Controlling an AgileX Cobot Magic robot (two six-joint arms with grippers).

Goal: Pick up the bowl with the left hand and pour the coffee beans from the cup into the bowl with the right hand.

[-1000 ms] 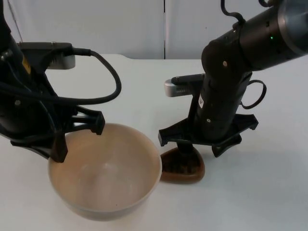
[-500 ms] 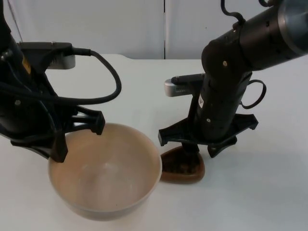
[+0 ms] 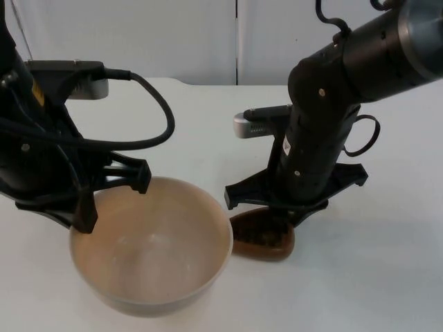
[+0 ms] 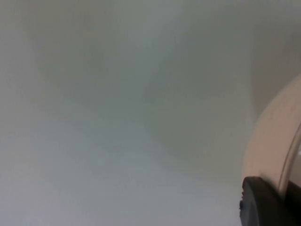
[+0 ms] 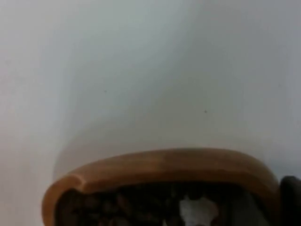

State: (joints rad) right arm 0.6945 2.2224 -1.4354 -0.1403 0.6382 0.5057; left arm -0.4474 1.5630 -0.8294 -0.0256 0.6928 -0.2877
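A wide beige bowl (image 3: 152, 249) hangs at the front left, and my left gripper (image 3: 82, 220) is shut on its left rim. In the left wrist view the bowl's wall (image 4: 275, 136) runs past a black fingertip (image 4: 263, 203). A brown wooden cup (image 3: 263, 238) holding dark coffee beans (image 3: 259, 240) stands upright just right of the bowl. My right gripper (image 3: 275, 216) reaches down from above and is closing on the cup's far side. The right wrist view shows the cup's rim (image 5: 164, 162), the beans (image 5: 127, 202) inside and a fingertip (image 5: 291, 200) at the rim.
The white table (image 3: 374, 277) stretches to the right and front of the cup. The grey partition wall (image 3: 208, 34) closes off the back. Both black arms stand over the table, well apart from each other.
My right gripper has closed further on the cup, which has stayed in place beside the bowl. The left arm and the bowl have stayed still.
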